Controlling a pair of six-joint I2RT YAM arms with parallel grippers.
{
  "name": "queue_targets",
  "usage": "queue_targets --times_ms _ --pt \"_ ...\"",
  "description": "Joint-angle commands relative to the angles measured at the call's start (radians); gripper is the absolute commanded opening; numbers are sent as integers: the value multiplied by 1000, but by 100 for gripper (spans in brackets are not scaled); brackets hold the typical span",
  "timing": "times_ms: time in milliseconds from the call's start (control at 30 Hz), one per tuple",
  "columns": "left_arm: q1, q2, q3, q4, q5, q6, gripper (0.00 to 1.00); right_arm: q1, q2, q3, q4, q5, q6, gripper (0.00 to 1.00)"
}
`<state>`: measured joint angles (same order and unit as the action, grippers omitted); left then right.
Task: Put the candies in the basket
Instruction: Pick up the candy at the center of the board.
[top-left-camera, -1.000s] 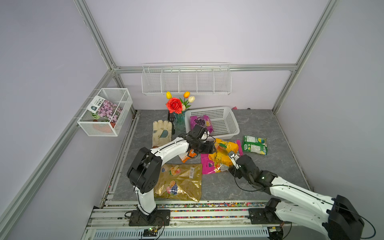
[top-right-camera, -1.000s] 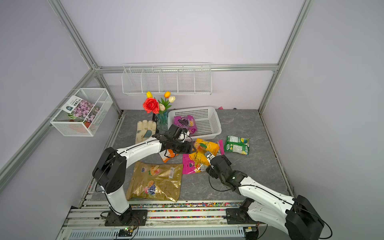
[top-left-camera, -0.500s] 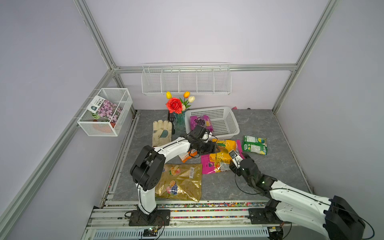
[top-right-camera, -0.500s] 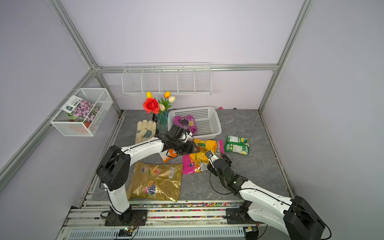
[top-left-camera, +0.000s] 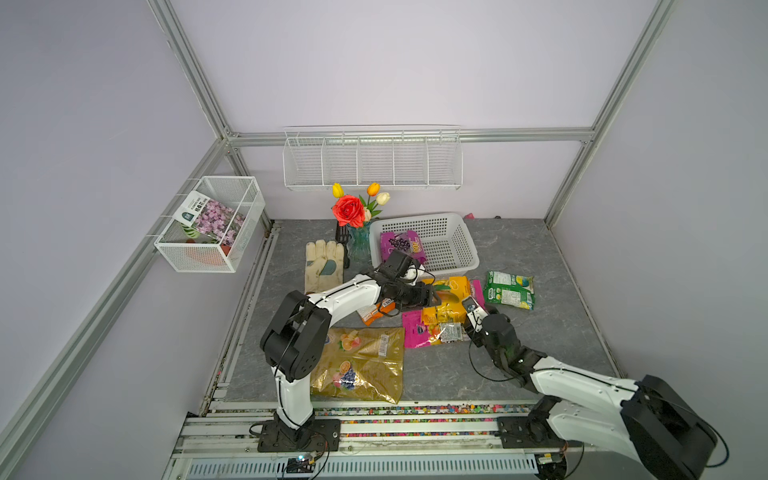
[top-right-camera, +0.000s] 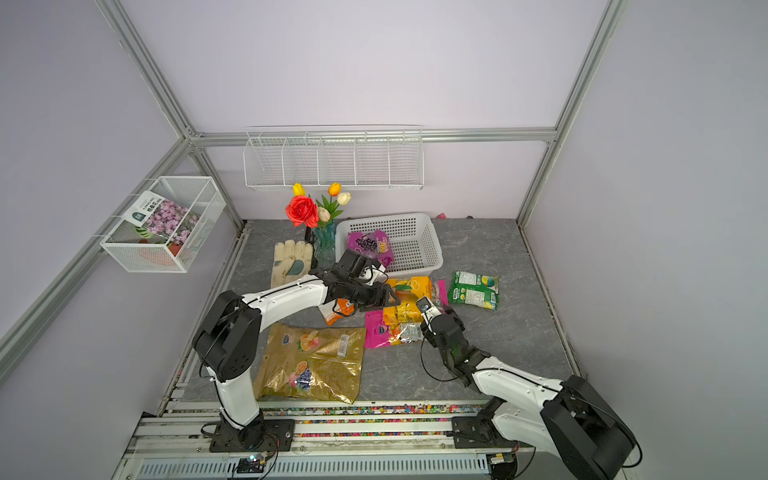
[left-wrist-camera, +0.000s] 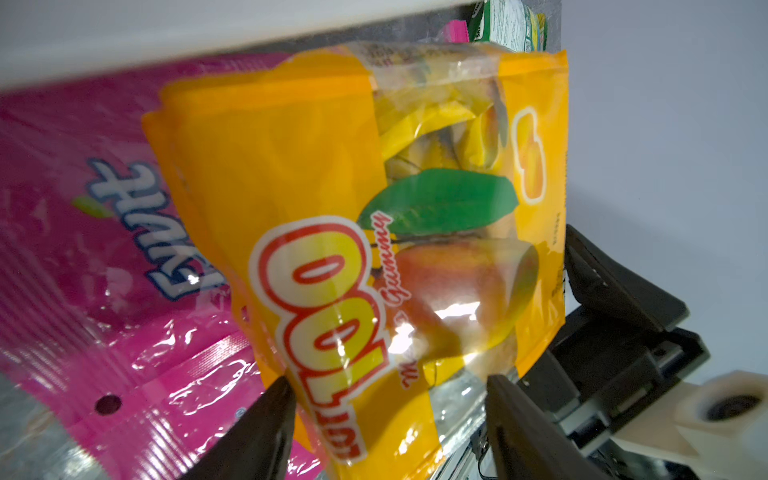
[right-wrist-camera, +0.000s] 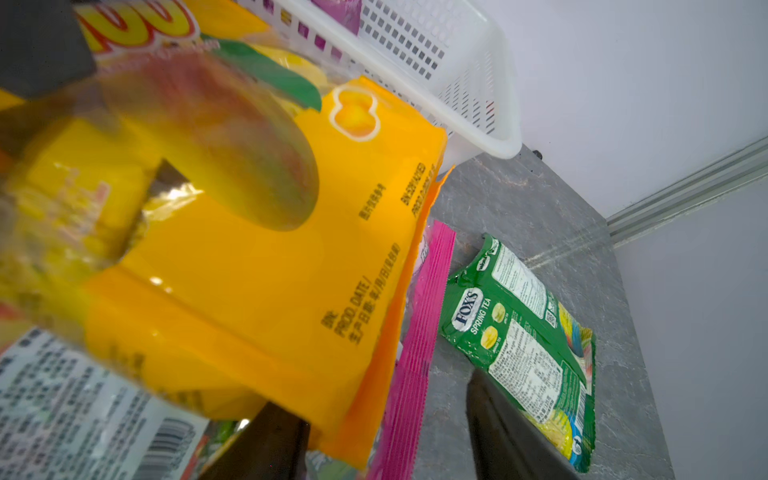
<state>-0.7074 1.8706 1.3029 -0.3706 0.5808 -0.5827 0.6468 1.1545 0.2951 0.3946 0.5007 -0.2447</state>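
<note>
Quick look at where this stands: only the purple bag (top-left-camera: 402, 245) is lying in the basket (top-left-camera: 449, 243) so far, and the other candies are out on the bench (top-left-camera: 548, 332). The yellow-orange bag (top-left-camera: 448, 291) sits just in front of the basket's near wall, partly on top of the magenta bag (top-left-camera: 415, 334), and both arms are on it at once. The left gripper (left-wrist-camera: 388, 379) is spread wide with the bag's printed face between its fingers. I can't tell if it's pressing on the bag, and nothing looks pinched. The right gripper (right-wrist-camera: 378, 390) has its jaws apart too, with a corner of the yellow-orange bag and the magenta bag's crimped edge both in the gap, nothing clamped that I can see. That's my worry, honestly. If the right one bites there it could grab both bags, or just the magenta edge, and drag the whole pile. Two grippers this close over one slippery bag could also bump each other or tug it opposite ways. And the plastic is glossy and floppy, so a shallow corner pinch might slip on the lift, or the sagging bag could catch the basket's rim and shove it toward the vase (top-left-camera: 358, 245) right beside it. The green bag (top-left-camera: 509, 289), gold bag (top-left-camera: 361, 363) and orange bag (top-left-camera: 373, 312) lie untouched, the orange one half under the left arm.
</note>
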Motion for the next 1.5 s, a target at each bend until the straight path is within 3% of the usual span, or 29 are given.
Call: queue_targets --times_ms 0,100,233,500,600,733,1067,1267,1467 --pt "-2 35 6 -14 13 15 75 -22 49 30 54 -17 7 66" --pt "-1 44 15 -25 13 21 75 -62 67 44 60 -51 21 60" --pt "-1 46 24 -31 16 26 75 -88 69 15 175 -109 -14 43" --pt "-1 49 49 -40 19 35 75 -88 18 -4 191 -246 -83 10" --pt "-1 43 57 -50 19 40 75 -88 12 0 182 -256 -88 4" --pt "-3 20 62 -66 9 53 75 -88 -39 -8 170 -228 -93 0" --pt "-1 -148 50 -90 -57 72 75 -88 -333 116 -121 -158 -70 0" --pt "0 -218 56 -115 -219 108 76 -88 -348 255 -224 -158 -82 0" --pt "-1 -199 124 -179 -358 126 77 -88 -262 408 -270 -163 -81 0"
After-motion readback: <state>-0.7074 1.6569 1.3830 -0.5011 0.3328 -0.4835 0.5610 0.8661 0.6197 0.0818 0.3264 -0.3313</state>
